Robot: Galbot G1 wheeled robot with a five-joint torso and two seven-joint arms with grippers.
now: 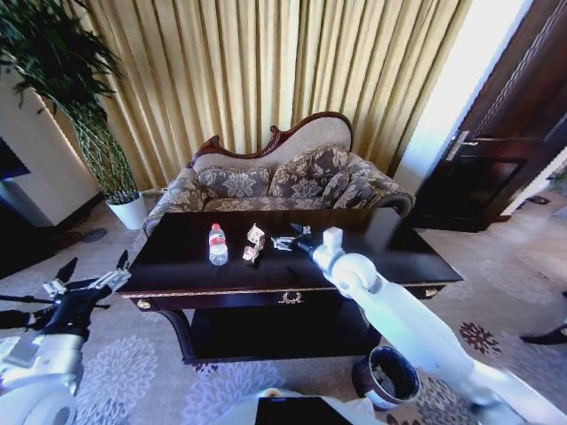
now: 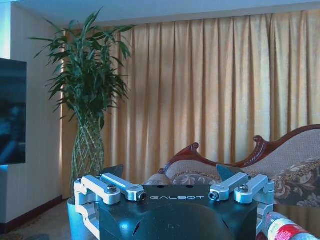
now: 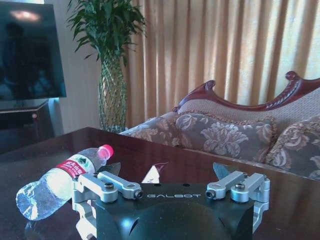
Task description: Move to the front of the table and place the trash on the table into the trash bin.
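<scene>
The dark glossy table [image 1: 354,266] stands right in front of me. On its top sit a clear bottle [image 1: 217,244] with a red cap, a crushed whitish carton [image 1: 255,241] and white crumpled paper [image 1: 282,242]. My right gripper [image 1: 297,237] reaches over the tabletop just right of the paper, open; in the right wrist view the bottle [image 3: 60,181] lies off to one side and a white piece [image 3: 151,175] shows between the spread fingers [image 3: 114,168]. Raised beside the table's left end, my left gripper [image 1: 91,273] is open and holds nothing. The trash bin [image 1: 387,376] stands on the carpet at the table's front right.
A patterned sofa [image 1: 283,181] stands close behind the table before gold curtains. A tall plant in a white pot [image 1: 131,211] is at the back left, and a dark door [image 1: 496,159] at the right. Patterned carpet surrounds the table.
</scene>
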